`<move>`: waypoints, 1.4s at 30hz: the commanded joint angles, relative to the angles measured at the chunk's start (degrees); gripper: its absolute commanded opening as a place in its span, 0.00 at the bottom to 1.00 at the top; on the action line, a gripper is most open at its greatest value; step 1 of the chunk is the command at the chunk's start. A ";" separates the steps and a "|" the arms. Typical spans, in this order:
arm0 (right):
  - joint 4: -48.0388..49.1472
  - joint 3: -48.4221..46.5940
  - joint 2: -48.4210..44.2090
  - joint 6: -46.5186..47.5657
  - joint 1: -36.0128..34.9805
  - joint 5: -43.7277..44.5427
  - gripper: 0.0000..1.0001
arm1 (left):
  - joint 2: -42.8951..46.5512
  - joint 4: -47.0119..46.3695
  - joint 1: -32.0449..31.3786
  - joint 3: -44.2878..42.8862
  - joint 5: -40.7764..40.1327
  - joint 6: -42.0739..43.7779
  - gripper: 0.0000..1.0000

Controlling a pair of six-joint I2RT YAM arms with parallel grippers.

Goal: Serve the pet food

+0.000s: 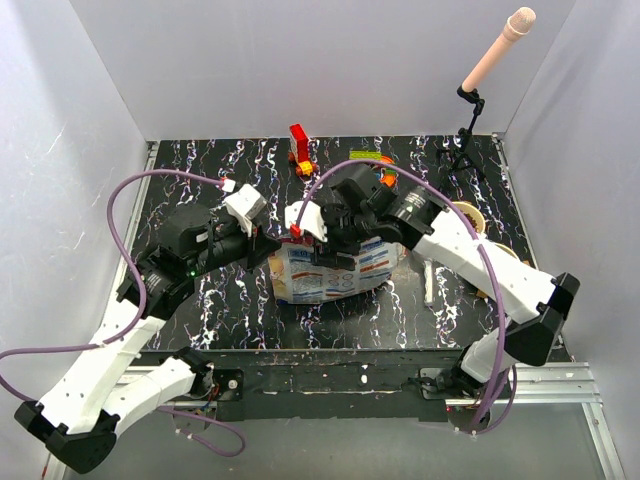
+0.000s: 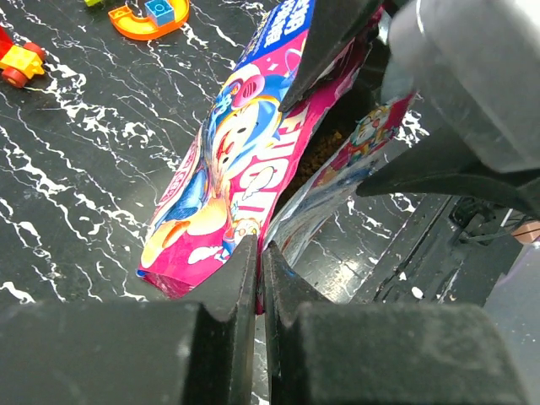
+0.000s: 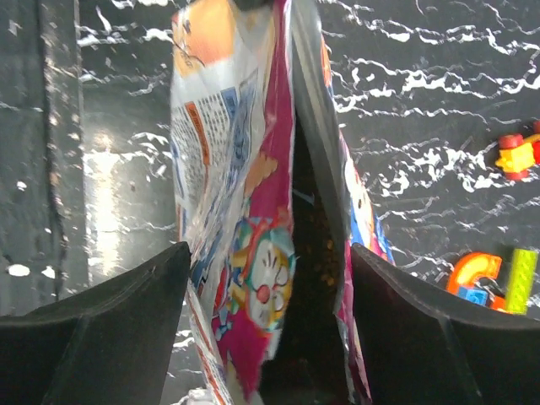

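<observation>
Brown and loose, sitting deep inside the gaping bag (image 1: 325,272) as kibble (image 2: 316,164). Pinching the bag's edge with the left gripper (image 2: 259,253), jaws pressing together on the foil. Straddling the bag's open mouth with the right gripper (image 3: 268,253), jaws wide open, one on each side. Lying well beyond the bag: toy blocks (image 1: 300,150).

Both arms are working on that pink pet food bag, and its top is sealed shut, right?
Not sealed. The bag is open: the left wrist view shows brown kibble in the gap between its two sides. The rest is right: both arms are at it, and the left end effector pinches one edge.
</observation>
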State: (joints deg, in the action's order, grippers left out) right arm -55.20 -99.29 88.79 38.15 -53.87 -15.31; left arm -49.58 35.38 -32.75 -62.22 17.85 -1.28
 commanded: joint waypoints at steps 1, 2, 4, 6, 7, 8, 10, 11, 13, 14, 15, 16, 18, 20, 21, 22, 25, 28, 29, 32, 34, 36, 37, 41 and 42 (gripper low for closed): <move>9.31 5.68 -4.77 4.29 -0.98 13.10 0.77 | 4.67 -7.16 0.32 0.25 -2.20 -3.82 0.00; 10.02 5.68 -4.68 5.08 -0.98 14.77 0.74 | 4.84 -7.08 0.32 0.43 -1.85 -3.64 0.00; 10.46 5.77 -4.77 7.10 -0.89 18.55 0.60 | 5.28 -6.46 0.32 0.87 -0.89 -2.51 0.00; 9.42 5.16 -4.68 8.51 -0.54 18.92 0.44 | 5.55 -4.89 0.32 0.69 0.51 -0.67 0.00; 8.54 4.37 -4.51 8.69 -0.36 18.13 0.37 | 5.64 -4.09 0.32 0.61 1.31 0.13 0.00; 7.14 3.15 -4.25 8.43 0.07 16.21 0.31 | 5.72 -3.22 0.32 0.26 2.27 1.01 0.00; 3.10 0.34 -3.28 8.17 0.34 12.60 0.09 | 5.64 -2.07 0.32 0.25 4.03 2.67 0.00; 0.99 -1.16 -2.75 7.99 0.34 11.46 0.02 | 5.46 -1.80 0.32 0.17 5.08 2.95 0.00; -1.39 -2.49 -2.49 6.94 0.69 8.04 0.01 | 5.02 -1.97 0.32 0.51 6.41 2.51 0.00; -2.45 -2.75 -2.57 6.50 0.87 6.10 0.01 | 4.93 -2.59 0.32 0.95 6.50 2.07 0.00; -2.80 -3.10 -2.66 5.98 1.22 4.60 0.01 | 4.67 -3.38 0.32 1.48 6.59 1.72 0.03; -3.16 -3.37 -2.57 5.53 1.31 3.98 0.01 | 4.58 -4.60 0.23 2.09 6.59 1.72 0.16; -4.47 -4.86 -1.87 4.66 1.74 1.70 0.01 | 3.80 -7.50 0.32 2.89 6.94 -0.30 0.37; -4.83 -6.00 -1.17 3.78 2.18 0.73 0.01 | 2.04 -9.88 0.32 3.68 8.07 -0.83 0.48; -4.83 -6.36 -0.91 3.60 2.27 0.20 0.01 | 0.82 -11.02 0.32 3.94 8.86 -0.92 0.51; -4.57 -6.79 -0.73 3.07 2.54 0.19 0.01 | -0.33 -11.90 0.32 3.94 9.83 -1.09 0.53; -4.57 -8.29 -0.03 1.84 3.15 -1.21 0.01 | -2.53 -14.36 0.32 4.73 10.10 -1.27 0.53; -4.83 -8.47 -0.20 0.70 3.41 -0.86 0.01 | -3.24 -16.39 0.32 6.31 9.84 -0.66 0.38; -5.18 -7.95 -0.46 0.52 3.85 -0.51 0.01 | -3.41 -15.96 0.32 6.49 9.14 -0.39 0.26; -5.27 -5.05 -1.95 0.35 5.43 0.63 0.02 | -2.80 -14.37 0.32 6.67 6.51 0.84 0.06; -3.96 -2.33 -3.44 0.26 6.84 2.20 0.21 | -1.93 -13.50 0.32 6.76 5.62 2.58 0.00; -2.55 0.57 -5.20 -0.01 8.24 3.62 0.29 | -1.05 -12.79 0.32 6.49 5.88 3.04 0.00; -1.85 1.71 -5.82 -0.01 9.21 3.80 0.33 | -0.78 -12.53 0.32 6.49 6.58 3.12 0.00; -1.31 4.27 -7.49 1.83 12.37 6.08 0.21 | 0.01 -11.04 0.32 6.05 8.87 3.21 0.00; -0.88 4.45 -7.58 2.10 12.82 7.21 0.04 | 0.10 -10.42 0.32 5.88 9.05 3.47 0.00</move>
State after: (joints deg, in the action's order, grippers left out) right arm -58.15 -95.98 83.42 39.05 -43.77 -13.67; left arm -52.73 22.76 -32.99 -55.59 26.33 0.93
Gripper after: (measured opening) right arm 0.256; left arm 0.019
